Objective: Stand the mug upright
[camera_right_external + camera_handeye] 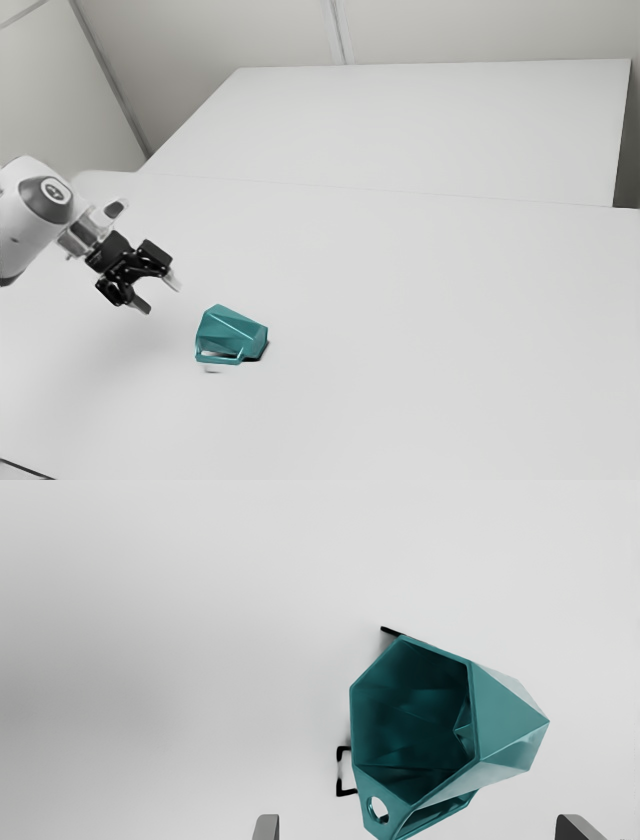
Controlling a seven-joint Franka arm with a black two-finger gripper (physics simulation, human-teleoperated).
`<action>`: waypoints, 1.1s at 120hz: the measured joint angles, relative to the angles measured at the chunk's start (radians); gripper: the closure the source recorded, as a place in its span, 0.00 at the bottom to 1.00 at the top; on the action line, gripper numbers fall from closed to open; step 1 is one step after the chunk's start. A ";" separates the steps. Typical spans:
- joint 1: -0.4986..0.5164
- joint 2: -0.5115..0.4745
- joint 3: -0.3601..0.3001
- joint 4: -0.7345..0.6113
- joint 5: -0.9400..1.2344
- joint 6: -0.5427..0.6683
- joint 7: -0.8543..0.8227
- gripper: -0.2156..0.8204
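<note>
In the exterior view the gripper (160, 295) hangs above the table, on the exterior view's left of the mug, and its two fingers stand wide apart with nothing between them. The teal faceted mug (238, 332) lies on its side, its handle toward the camera and its base toward the exterior view's right. From the wrist view one looks into the open mouth of the mug (415, 720). The fingertips of the gripper (417, 827) are far apart there, with the handle end of the mug showing between them and touching neither.
The mug rests on a broad white table (420, 330). Behind it rises a large pale slab or panel (430, 130), with grey walls beyond. A dark thin line crosses the exterior view's lower left corner.
</note>
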 joint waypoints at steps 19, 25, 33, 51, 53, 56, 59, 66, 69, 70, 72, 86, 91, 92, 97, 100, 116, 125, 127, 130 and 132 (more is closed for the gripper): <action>-0.030 0.040 0.000 -0.016 -0.140 0.039 0.137 0.21; -0.040 0.047 0.000 -0.023 -0.178 0.044 0.177 0.21; -0.052 0.050 0.000 -0.051 -0.229 0.049 0.226 0.21; -0.072 0.055 0.000 -0.079 -0.308 0.052 0.318 0.21; -0.073 0.055 0.000 -0.082 -0.313 0.052 0.327 0.21; -0.074 0.056 0.000 -0.089 -0.321 0.053 0.340 0.21; -0.075 0.056 0.000 -0.097 -0.327 0.053 0.352 0.21; -0.073 0.057 0.000 -0.108 -0.337 0.054 0.379 0.21; -0.071 0.057 0.000 -0.113 -0.341 0.055 0.390 0.21; -0.070 0.057 0.000 -0.115 -0.342 0.056 0.393 0.21; -0.068 0.058 0.000 -0.117 -0.346 0.056 0.400 0.21; -0.051 0.072 -0.001 -0.124 -0.369 0.061 0.443 0.21; -0.045 0.077 -0.001 -0.125 -0.375 0.063 0.457 0.21; -0.044 0.077 -0.001 -0.125 -0.375 0.063 0.459 0.21; -0.040 0.080 -0.001 -0.126 -0.380 0.065 0.472 0.21; -0.039 0.083 -0.001 -0.126 -0.382 0.066 0.479 0.21; -0.058 0.089 -0.001 -0.126 -0.393 0.070 0.511 0.21; -0.071 0.089 -0.001 -0.125 -0.396 0.071 0.527 0.21; -0.073 0.090 -0.001 -0.125 -0.396 0.071 0.530 0.21; -0.075 0.089 -0.001 -0.126 -0.397 0.071 0.534 0.21; -0.075 0.089 -0.001 -0.126 -0.397 0.071 0.537 0.21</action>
